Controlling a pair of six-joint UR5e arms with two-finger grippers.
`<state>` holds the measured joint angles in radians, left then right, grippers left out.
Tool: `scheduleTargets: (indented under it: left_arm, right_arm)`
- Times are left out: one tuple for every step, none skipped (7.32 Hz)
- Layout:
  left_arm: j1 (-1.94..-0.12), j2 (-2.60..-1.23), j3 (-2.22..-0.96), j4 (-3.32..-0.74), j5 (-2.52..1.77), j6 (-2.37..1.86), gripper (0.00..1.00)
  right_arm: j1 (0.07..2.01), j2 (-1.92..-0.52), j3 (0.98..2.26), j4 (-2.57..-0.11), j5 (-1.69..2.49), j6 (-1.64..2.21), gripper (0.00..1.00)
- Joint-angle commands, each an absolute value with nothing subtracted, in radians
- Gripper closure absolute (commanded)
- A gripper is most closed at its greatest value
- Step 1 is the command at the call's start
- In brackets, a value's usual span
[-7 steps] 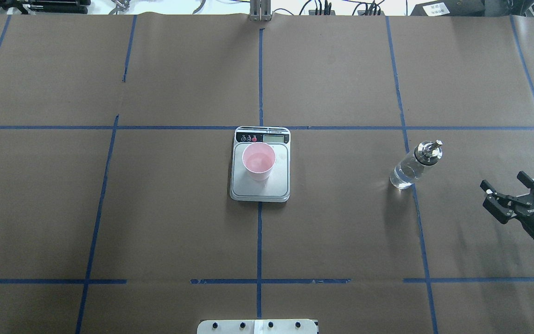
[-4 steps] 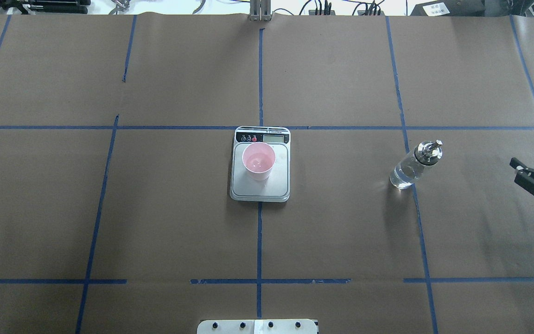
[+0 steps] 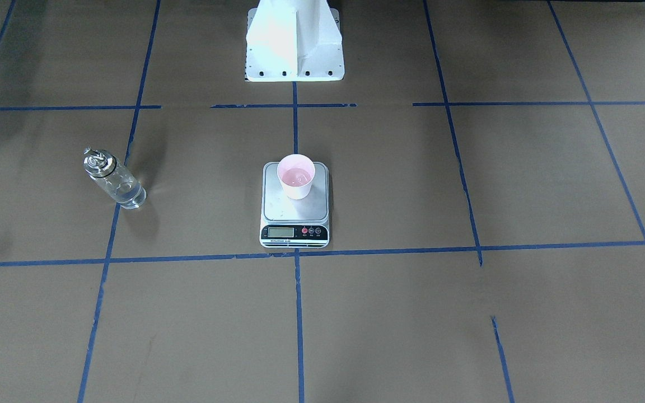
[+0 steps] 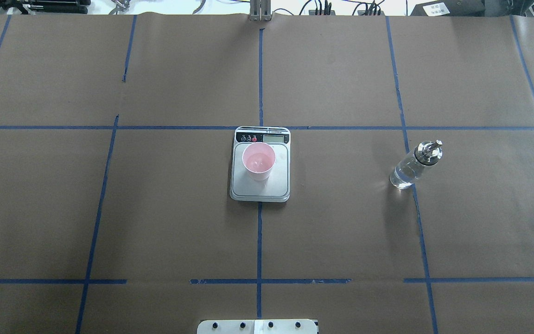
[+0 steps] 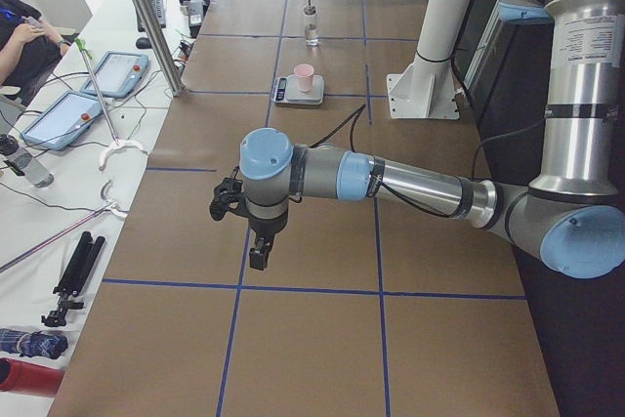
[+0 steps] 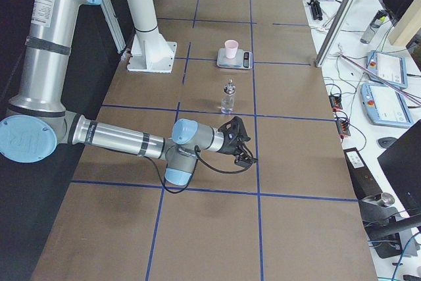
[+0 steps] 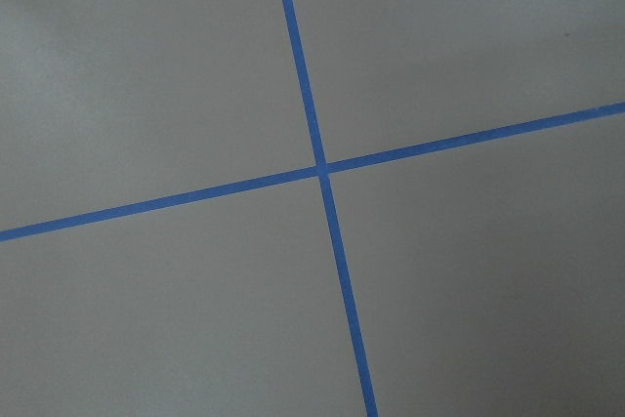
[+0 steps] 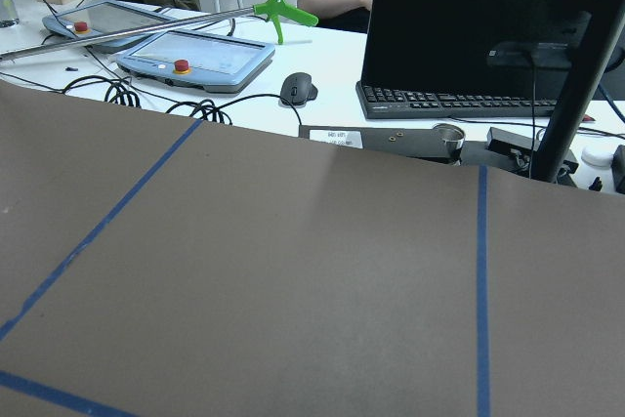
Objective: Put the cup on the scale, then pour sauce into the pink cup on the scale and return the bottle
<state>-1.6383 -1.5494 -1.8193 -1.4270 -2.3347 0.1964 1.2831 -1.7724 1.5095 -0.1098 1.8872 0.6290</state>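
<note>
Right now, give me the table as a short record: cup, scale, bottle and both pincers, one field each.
scale: on the table, over a blue tape line
cup: upright on the scale's platform
bottle: upright on the robot's right, held by nothing
left pincer: over bare table, far from all three; open or shut unclear
right pincer: apart from the bottle; open or shut unclear

One cup (image 4: pixel 258 162), one scale (image 4: pixel 276 183) and one bottle (image 4: pixel 406 171) are on the worktop (image 4: pixel 155 208). There are two robot arms, the left arm (image 5: pixel 410 183) and the right arm (image 6: pixel 118 137). There are two grippers, the left gripper (image 5: pixel 256 253) and the right gripper (image 6: pixel 245 146).
</note>
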Motion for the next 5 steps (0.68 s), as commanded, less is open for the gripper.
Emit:
scheduleTargets:
  left_arm:
    - [-1.638, -1.549, -1.819, -1.427, -2.335, 0.196, 0.0]
    - [-1.638, -1.549, -1.819, -1.427, -2.335, 0.196, 0.0]
    - [-1.638, -1.549, -1.821, -1.428, -2.335, 0.196, 0.0]
    - [-1.638, -1.549, -1.821, -1.428, -2.335, 0.196, 0.0]
    - [-1.638, -1.549, -1.821, -1.428, -2.335, 0.196, 0.0]
  right_arm:
    - [1.414, -1.683, 1.515, -0.373, 2.113, 0.552, 0.0]
    - [1.414, -1.675, 1.523, -0.45, 2.117, 0.551, 0.0]
    - [1.423, -1.678, 1.538, -0.506, 2.12, 0.51, 0.0]
    - [1.448, -1.661, 1.566, -0.635, 2.175, 0.377, 0.0]
    - [1.5, -1.617, 1.609, -0.846, 2.227, 0.224, 0.0]
